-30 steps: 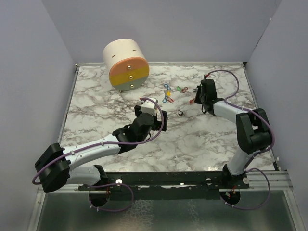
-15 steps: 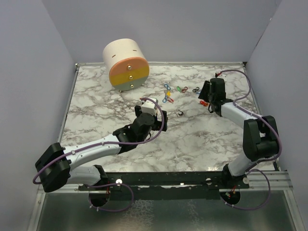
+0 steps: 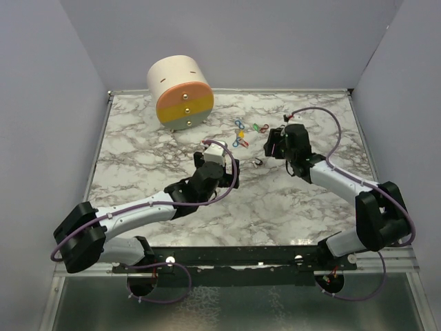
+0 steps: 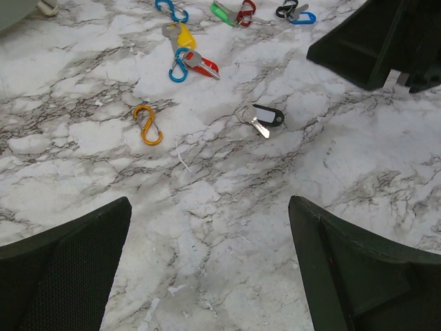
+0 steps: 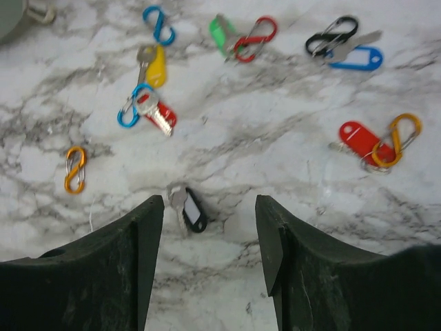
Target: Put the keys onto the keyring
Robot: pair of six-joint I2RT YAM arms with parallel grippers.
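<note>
Keys (image 5: 162, 117) lie loose w/ clips (image 5: 74, 169) near far edge of surface (image 4: 207, 262), right of mid. Black-head key (image 5: 189, 209) nearest, just ahead of R jaws, which are apart; L jaws apart too. Prob. light, stiff, flat, slippery: pinch plastic head by its edges.

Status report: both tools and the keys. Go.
Left tool open, empty. Right tool open, poised at black key, not gripped. Other keys scattered beyond. Path clear.
</note>
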